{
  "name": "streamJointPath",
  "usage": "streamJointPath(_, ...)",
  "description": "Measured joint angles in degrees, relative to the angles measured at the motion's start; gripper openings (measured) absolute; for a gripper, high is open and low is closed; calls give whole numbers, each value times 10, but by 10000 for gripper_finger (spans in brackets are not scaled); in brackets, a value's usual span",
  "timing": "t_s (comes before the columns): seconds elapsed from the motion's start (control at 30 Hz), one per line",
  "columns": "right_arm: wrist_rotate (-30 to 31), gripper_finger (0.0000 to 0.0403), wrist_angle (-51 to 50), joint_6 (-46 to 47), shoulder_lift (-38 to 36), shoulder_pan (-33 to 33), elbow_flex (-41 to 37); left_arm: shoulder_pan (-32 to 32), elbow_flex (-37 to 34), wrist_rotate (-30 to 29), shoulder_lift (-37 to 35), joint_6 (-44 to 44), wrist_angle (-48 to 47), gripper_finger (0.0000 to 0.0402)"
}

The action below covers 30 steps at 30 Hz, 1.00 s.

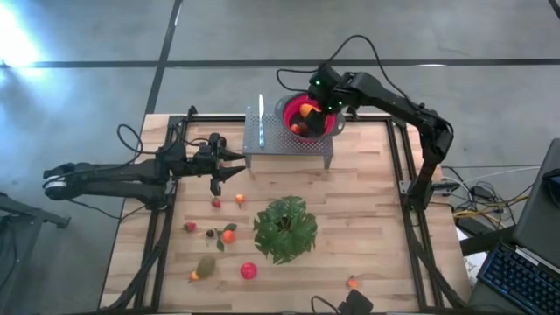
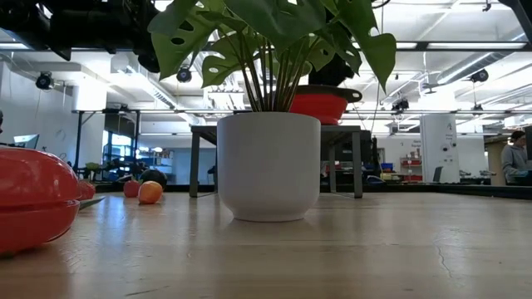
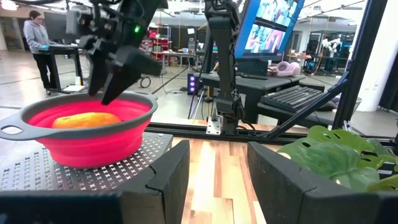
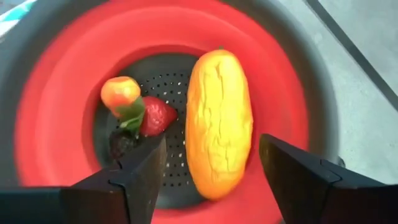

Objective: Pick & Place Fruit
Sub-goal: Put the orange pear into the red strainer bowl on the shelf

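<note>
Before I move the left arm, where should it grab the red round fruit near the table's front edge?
Take the red round fruit across its middle, coming straight down with the open left pincer. It is ball-shaped, so any pair of opposite sides will do. It lies apart from the plant and the olive-green fruit, so the fingers have room.

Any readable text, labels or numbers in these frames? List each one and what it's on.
None can be read.
The monitor beyond the table, in the left wrist view, shows pictures but no legible words.
The red colander, the fruit in it, the white plant pot and the wooden table bear no lettering that shows.
</note>
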Motion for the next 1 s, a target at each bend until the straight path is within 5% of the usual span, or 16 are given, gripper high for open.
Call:
streamJointPath(0.43,13,225,-229,67,-2,128,108,0,0,0,0,0,0,167)
streamJointPath(1.0,47,242,-260,287,-60,425,10,0,0,0,0,-1,0,167)
